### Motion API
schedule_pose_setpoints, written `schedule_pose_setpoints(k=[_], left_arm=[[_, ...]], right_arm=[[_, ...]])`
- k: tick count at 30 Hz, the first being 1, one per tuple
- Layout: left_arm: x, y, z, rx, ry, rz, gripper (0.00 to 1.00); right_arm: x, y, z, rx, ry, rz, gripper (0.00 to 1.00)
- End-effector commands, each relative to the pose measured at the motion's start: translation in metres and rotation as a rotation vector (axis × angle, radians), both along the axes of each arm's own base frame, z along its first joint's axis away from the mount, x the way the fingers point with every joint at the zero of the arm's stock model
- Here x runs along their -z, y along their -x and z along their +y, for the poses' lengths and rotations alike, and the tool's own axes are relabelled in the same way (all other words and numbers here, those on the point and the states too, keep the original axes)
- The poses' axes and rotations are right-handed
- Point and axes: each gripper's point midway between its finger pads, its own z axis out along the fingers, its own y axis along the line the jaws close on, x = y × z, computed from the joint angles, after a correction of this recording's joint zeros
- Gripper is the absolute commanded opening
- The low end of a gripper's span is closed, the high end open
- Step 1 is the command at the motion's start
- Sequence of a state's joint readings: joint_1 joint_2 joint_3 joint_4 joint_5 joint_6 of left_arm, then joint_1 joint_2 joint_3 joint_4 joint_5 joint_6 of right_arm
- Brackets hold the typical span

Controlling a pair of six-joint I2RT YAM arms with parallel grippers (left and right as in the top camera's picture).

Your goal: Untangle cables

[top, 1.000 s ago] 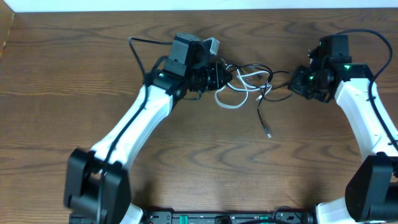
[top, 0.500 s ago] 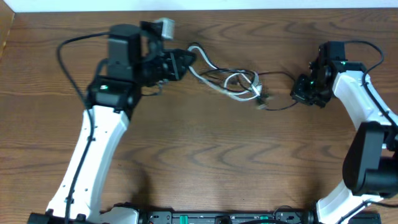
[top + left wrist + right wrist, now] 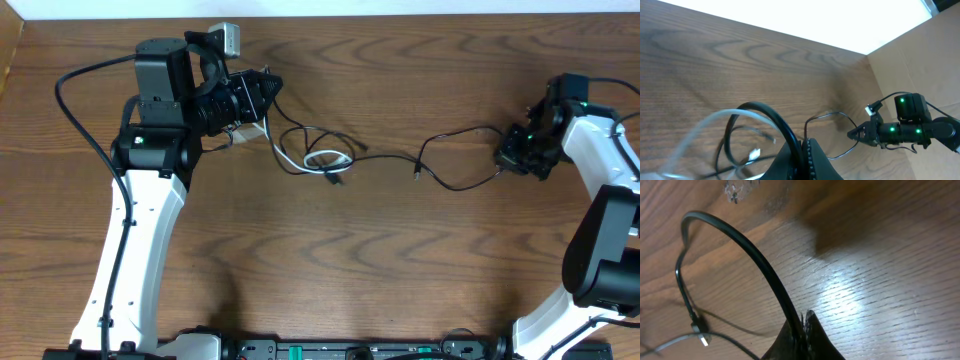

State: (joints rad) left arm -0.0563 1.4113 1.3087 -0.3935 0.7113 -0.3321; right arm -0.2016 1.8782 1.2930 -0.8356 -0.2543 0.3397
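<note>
A: Starting with the desk point(image 3: 330, 270): where do our arms stand?

B: Our left arm point(image 3: 140, 250) reaches up the left side toward the far edge. Our right arm point(image 3: 598, 160) sits hard against the right edge. They are well apart.

A: And the claws?

B: Our left gripper point(image 3: 262, 92) is pinched together, and its wrist view shows the black cord point(image 3: 455, 186) running into the fingertips. The white cord point(image 3: 327, 153) starts just beside them, but we cannot tell whether it is pinched too. Our right gripper point(image 3: 512, 158) is clamped on the other stretch of black cord.

A: Where do the cables lie?

B: They lie between the two claws, toward the far edge. The white cord makes a small loop left of the middle, and the black one threads through or over it. Which of the two, we cannot say. Right of the middle, the black cord sags in a loose curve with a small plug point(image 3: 417, 173) hanging off it.

A: So we judge the job as partly done?

B: Yes. The cords still cross in several places.

A: How do we pull well?

B: We draw the claws apart slowly and low over the desk, and we watch the white loop. If it shrinks into a knot, we ease back and re-grip closer to it. We should also mind the plug, since it could catch in the loop.
</note>
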Motion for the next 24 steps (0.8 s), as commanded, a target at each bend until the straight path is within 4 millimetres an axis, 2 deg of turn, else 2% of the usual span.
schedule_pose_setpoints(k=[1,4,6,7,8,9,10,11,13,14,15,18,23,24], left_arm=[[-0.014,0.0,-0.001,0.011,-0.01,-0.059,0.07],[-0.019,-0.001,-0.002,0.006,0.013,-0.065,0.07],[-0.026,0.0,-0.006,0.021,0.055,-0.063,0.07],[-0.027,0.002,-0.009,0.031,0.071,-0.058,0.07],[-0.03,0.005,-0.013,0.051,0.106,-0.043,0.08],[-0.032,0.01,-0.02,0.08,0.133,-0.026,0.07],[-0.033,0.013,-0.025,0.101,0.145,-0.02,0.07],[-0.035,0.019,-0.033,0.134,0.163,-0.011,0.07],[-0.035,0.022,-0.04,0.147,0.174,0.003,0.07],[-0.035,0.023,-0.043,0.151,0.181,0.01,0.07],[-0.037,0.025,-0.046,0.153,0.195,0.018,0.07],[-0.048,0.025,-0.05,0.163,0.242,0.017,0.07],[-0.075,0.033,-0.06,0.238,0.351,0.002,0.07],[-0.083,0.038,-0.063,0.27,0.387,0.005,0.07]], right_arm=[[-0.01,-0.006,0.029,-0.192,-0.153,-0.099,0.37],[-0.023,-0.013,0.041,-0.245,-0.18,-0.162,0.52],[-0.047,-0.02,0.057,-0.322,-0.214,-0.255,0.61],[-0.059,-0.022,0.065,-0.366,-0.232,-0.302,0.66],[-0.08,-0.024,0.08,-0.439,-0.26,-0.379,0.78],[-0.104,-0.024,0.097,-0.514,-0.279,-0.47,0.85],[-0.112,-0.025,0.103,-0.537,-0.281,-0.5,0.89],[-0.136,-0.025,0.12,-0.6,-0.273,-0.586,0.98],[-0.157,-0.024,0.141,-0.667,-0.26,-0.663,0.99],[-0.162,-0.023,0.149,-0.69,-0.26,-0.682,0.99],[-0.168,-0.021,0.167,-0.738,-0.266,-0.708,0.99],[-0.166,-0.015,0.199,-0.817,-0.289,-0.719,0.99],[-0.148,-0.015,0.236,-0.884,-0.328,-0.7,0.99],[-0.14,-0.017,0.246,-0.878,-0.351,-0.681,0.96]])
